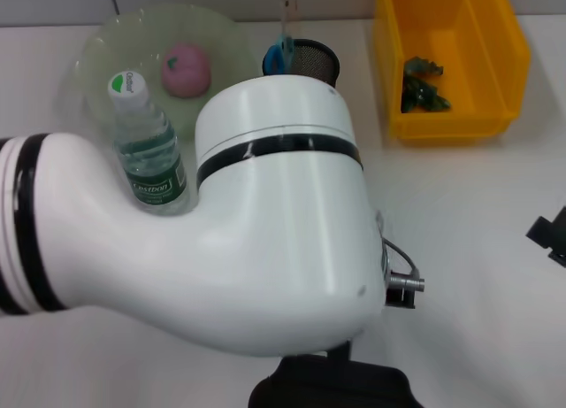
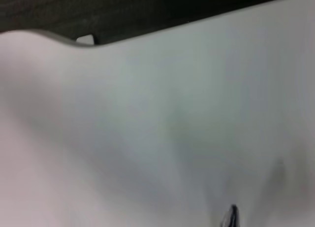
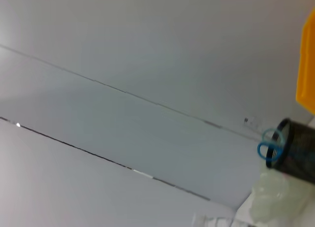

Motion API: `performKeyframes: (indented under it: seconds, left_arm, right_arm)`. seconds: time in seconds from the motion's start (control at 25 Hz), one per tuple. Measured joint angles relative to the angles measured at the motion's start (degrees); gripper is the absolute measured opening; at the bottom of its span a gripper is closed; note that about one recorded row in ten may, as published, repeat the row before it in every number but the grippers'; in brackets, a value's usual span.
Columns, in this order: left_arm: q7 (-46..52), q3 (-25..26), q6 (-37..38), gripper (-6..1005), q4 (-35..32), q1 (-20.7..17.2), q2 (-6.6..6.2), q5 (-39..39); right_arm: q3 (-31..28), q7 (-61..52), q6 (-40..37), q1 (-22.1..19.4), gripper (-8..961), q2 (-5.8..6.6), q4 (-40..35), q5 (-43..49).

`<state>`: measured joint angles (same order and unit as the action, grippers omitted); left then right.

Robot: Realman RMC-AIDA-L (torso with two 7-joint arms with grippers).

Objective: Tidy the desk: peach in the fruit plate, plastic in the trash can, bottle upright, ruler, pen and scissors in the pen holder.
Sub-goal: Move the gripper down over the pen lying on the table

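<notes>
Taking the pen holder as the landmark, most of the tidying looks finished. The peach lies in the fruit plate just left of the holder, and the bottle stands upright at the plate's near edge, cap on. The scissors are in the holder, blue handles showing above its rim; a thin stick rises beside them (ruler or pen, I cannot tell which). To the right of the holder, a crumpled green plastic lies inside the yellow trash can. No loose item shows on the bare white bench, though the left arm hides a large part of it in front of the holder, so whether the ruler and pen are both stowed is uncertain. The left end effector is partly in view just right of the arm's bend. The right end effector sits well to the right of the holder at the bench's edge; whether it is released or clenched, I cannot tell.
</notes>
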<state>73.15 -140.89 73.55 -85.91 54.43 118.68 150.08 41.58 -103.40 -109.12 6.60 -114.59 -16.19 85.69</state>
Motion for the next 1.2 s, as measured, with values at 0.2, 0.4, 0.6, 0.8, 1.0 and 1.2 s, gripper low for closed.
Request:
performKeyframes:
  seconds: [0.2,0.4,0.6,0.8,1.0,1.2]
  left_arm:
    - [1.4,-0.2,0.4,102,-3.7,-2.4,-0.48,3.1]
    - [1.3,-2.9,0.1,99,-2.0,-3.3,-0.52,2.9]
    - [1.3,-4.9,-1.8,50,-0.2,-3.4,-0.39,2.3]
    - [2.5,-5.7,-2.7,1,-0.2,-3.4,-0.21,3.1]
    - [4.7,-5.7,-3.9,2,-0.1,-2.7,-0.12,4.2]
    - [3.9,-5.1,-4.1,19,1.3,-1.7,-0.13,3.5]
  right_arm:
    - [-0.1,-5.3,3.9,0.5,629,-0.07,-0.2,1.9]
    - [-0.1,-5.5,3.7,-0.2,628,-0.06,-0.4,2.0]
    - [-0.3,-4.9,1.9,-1.1,628,-0.03,-0.6,2.0]
    - [-0.3,-4.9,-0.2,-1.4,629,-0.02,-0.6,2.0]
    - [-0.4,-4.9,-1.5,-1.9,629,0.01,-0.7,1.9]
    - [-0.5,-4.6,-1.8,-2.0,628,0.03,-0.8,1.9]
